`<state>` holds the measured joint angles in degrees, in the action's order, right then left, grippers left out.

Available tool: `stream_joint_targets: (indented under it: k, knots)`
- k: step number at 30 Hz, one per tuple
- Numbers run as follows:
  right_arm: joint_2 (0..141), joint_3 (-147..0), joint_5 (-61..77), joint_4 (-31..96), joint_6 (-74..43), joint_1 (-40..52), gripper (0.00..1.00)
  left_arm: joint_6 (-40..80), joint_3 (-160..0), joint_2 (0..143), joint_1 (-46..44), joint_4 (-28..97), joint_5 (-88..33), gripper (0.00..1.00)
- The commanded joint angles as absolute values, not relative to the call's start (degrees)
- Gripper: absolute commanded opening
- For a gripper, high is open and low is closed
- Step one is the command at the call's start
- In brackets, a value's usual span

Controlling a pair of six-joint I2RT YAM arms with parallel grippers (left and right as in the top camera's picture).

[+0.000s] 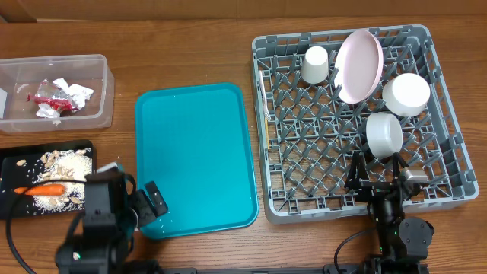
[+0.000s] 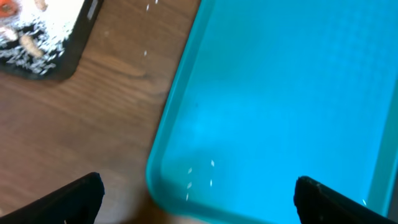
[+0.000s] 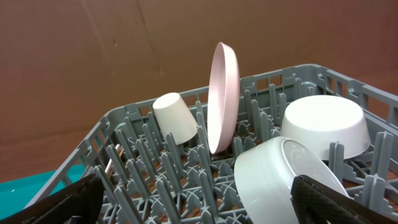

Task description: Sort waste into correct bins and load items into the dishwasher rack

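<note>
Black fingertips of the left arm fill the lower corners of its wrist view. Left jaws stand wide apart, nothing between them. Right jaws likewise apart and empty, at the near wall of the dishwasher rack.

Ahead of the left jaws: the near-left corner of the teal tray, with a few pale stray grains on it, between the fingers and just ahead. Off to the left and further ahead, the black tray with scraps and carrot. Well beyond that, the clear tub, holding wrapper and napkin.

Ahead of the right jaws: one bowl leaning among the pegs, just ahead and a little right. The second bowl sits behind it. The plate stands on edge straight ahead, further in. The cup lies left of the plate, tilted. No certain sight of fork or stick.

Judgement: sorting and loading look close to done. The only loose waste I can find is the grains, too small to show any long axis. The left arm is much the nearer, with the black tray to the left of its jaws.
</note>
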<state>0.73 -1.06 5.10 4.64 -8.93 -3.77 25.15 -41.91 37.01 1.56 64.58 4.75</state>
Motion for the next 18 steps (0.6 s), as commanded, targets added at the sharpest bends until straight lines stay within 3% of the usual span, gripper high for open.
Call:
stream_joint_targets:
  k: [1,7,12,18]
  knots:
    - [0.2,-0.5,4.8,4.4,-8.5,-4.3,1.00,25.1,-36.5,31.8,1.3,57.8,2.9,1.00]
    - [0.2,-0.5,4.8,4.4,-8.5,-4.3,1.00,7.8,-24.9,20.9,0.3,31.2,-14.4,1.00]
    - [0.2,-0.5,4.7,4.4,-8.5,-4.3,1.00,10.5,-16.8,12.4,0.4,19.2,-12.3,1.00]
    - [0.2,-0.5,4.8,4.4,-8.5,-4.3,1.00,13.8,-11.0,3.7,0.4,15.6,-4.3,1.00]
